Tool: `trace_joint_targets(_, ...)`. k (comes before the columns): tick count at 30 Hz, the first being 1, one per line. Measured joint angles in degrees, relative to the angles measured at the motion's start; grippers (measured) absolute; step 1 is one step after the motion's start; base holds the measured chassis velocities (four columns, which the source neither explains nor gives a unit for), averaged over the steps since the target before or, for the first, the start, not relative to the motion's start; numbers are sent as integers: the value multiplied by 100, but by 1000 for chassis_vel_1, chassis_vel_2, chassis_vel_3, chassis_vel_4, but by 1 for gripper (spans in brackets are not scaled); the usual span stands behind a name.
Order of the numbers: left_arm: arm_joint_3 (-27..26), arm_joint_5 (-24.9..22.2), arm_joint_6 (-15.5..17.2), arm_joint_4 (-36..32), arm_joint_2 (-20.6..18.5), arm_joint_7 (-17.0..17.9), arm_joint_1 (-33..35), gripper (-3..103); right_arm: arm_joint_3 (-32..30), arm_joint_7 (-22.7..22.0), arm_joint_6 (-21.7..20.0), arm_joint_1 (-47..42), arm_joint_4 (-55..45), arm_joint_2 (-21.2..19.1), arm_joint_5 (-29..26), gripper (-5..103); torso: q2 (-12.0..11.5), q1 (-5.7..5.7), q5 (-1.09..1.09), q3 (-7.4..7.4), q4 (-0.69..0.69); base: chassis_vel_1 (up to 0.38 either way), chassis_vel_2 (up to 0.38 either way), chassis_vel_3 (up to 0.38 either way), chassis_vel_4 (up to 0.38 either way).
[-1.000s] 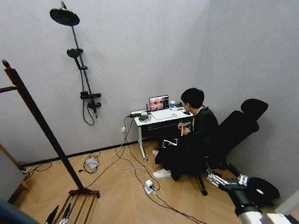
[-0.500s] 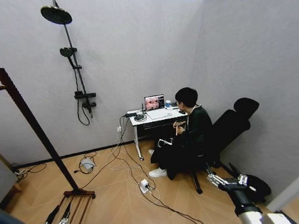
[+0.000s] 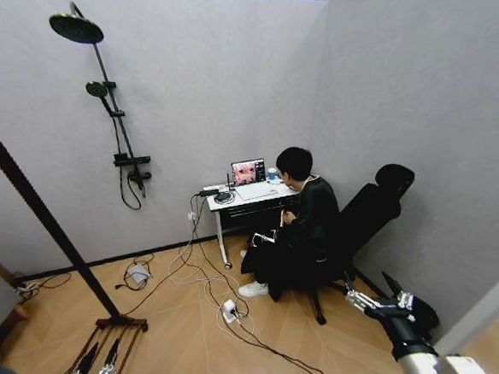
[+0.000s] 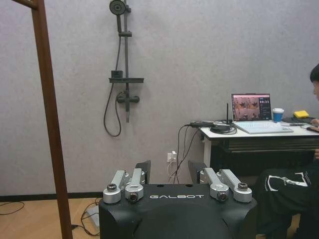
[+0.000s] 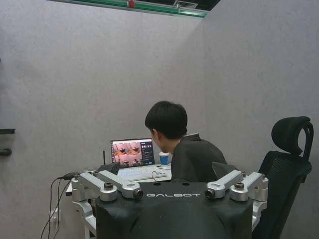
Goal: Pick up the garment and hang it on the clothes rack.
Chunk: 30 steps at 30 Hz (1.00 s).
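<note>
Leftmost, the clothes rack leans along the frame edge, its slatted base by the left gripper, fingers apart, empty. Open wooden floor lies between. Low right, the right gripper hangs open, empty.

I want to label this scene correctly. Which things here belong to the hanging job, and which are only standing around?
For the job: clothes rack; left gripper and right gripper, both open and empty.

Just around: wall shower, desk, laptop, blue cup, office chair, floor cables.
</note>
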State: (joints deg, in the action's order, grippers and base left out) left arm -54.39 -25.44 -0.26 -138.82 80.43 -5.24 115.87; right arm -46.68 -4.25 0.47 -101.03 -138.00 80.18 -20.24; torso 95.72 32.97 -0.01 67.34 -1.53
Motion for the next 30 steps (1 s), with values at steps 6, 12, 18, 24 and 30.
trace_joint_targets(6, -1, 0, 0, 0, 0, 5, 0, 46, 2, 1, 0, 0, 0, 1, 0, 100, 0, 0, -2, 0, 1, 80, 87, 2, 11)
trace_joint_targets(12, 0, 0, 0, 0, 0, 6, 0, 46, 2, 1, 0, 0, 0, 0, 0, 100, 0, 2, 2, 0, -1, 0, 0, 0, 0)
trace_joint_targets(18, 0, 0, 0, 0, 0, 5, 0, 46, 1, 1, 0, 0, 0, 0, 0, 100, 0, 1, 1, 0, -1, 0, 0, 0, 0)
trace_joint_targets(24, 0, 0, 0, 0, 0, 6, 0, 46, 1, 1, 0, 0, 0, 0, 0, 100, -1, 3, 0, 0, 0, 7, -4, -8, 10)
trace_joint_targets(30, 0, 0, 0, 0, 0, 7, -1, 46, 2, 1, 0, 1, 0, 0, 0, 100, -1, 4, 0, 1, 0, 84, -86, -92, 96)
